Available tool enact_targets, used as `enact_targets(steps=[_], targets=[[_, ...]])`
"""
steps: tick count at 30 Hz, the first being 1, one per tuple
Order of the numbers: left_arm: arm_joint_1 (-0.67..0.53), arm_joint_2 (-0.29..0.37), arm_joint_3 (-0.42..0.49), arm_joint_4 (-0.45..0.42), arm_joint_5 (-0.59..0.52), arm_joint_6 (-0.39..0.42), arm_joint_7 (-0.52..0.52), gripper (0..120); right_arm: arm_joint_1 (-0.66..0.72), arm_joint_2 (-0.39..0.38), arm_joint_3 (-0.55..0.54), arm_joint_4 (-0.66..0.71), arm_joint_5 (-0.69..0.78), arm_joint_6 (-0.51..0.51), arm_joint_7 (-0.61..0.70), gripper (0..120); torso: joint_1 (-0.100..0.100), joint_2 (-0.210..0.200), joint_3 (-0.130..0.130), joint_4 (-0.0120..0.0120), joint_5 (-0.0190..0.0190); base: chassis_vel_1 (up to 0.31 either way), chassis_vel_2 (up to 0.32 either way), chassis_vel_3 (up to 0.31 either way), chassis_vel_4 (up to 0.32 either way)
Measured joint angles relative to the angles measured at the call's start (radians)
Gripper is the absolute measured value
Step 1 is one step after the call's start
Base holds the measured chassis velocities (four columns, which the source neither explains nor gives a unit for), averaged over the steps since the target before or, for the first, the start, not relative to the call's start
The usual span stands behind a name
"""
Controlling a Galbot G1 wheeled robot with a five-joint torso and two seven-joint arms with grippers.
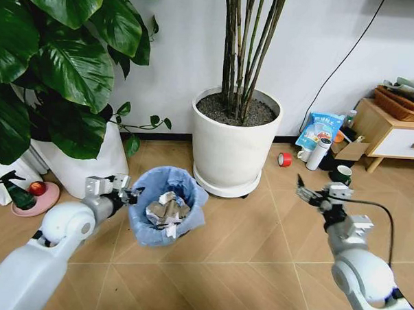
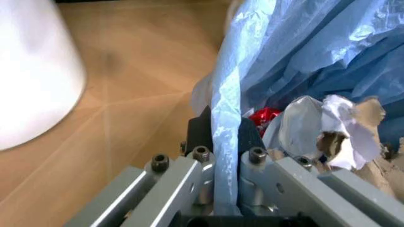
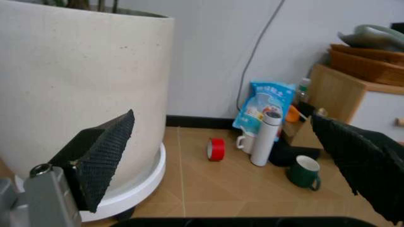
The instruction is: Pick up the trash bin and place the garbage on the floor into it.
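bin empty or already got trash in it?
Has trash in it. The trash bin, pinched at its bag rim by the left gripper, shows crumpled white tissues and something red inside.

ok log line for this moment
left gripper: shut on trash bin rim | garbage: in bin | right gripper: open, empty

i'm looking at a lived-in room, a home or a casual office corner. there's a wood-pattern floor point(image 1: 257, 267), a plain white wall point(image 1: 184, 51) with a black cable point(image 1: 341, 65) running down it, two big potted plants point(image 1: 237, 129), a low wooden cabinet point(image 1: 390, 132) with a basket point(image 1: 402, 102) on top, and a snack bag point(image 3: 265, 106), mugs point(image 3: 304, 171) and a tape roll point(image 3: 216, 149) on the floor.
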Motion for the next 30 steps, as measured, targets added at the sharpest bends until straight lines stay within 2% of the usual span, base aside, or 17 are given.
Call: enact_targets(steps=[10,16,23,30], targets=[[0.079,-0.008,-0.084,-0.043,0.002,0.013,-0.014,0,-0.046,0.11,0.03,0.042,-0.063,0.003,-0.006,100,0.0,0.0,0.0,0.0002,0.0001,0.0,0.0,0.0,0.0],[0.119,-0.006,-0.134,-0.061,-0.002,0.014,-0.004,0,-0.126,0.169,0.043,0.102,-0.121,0.017,-0.012,100,0.0,0.0,0.0,0.0001,0.0,0.0,0.0,0.0,0.0],[0.129,-0.022,-0.126,-0.08,-0.001,0.016,-0.003,0,-0.167,0.176,0.041,0.14,-0.139,0.021,-0.016,100,0.0,0.0,0.0,0.0,0.0003,0.022,-0.026,-0.03,0.018],[0.155,-0.037,-0.121,-0.094,0.016,0.016,0.007,0,-0.211,0.179,0.032,0.16,-0.16,0.037,-0.025,100,0.0,0.0,0.0,-0.0001,-0.0001,0.181,-0.134,-0.192,0.131]])
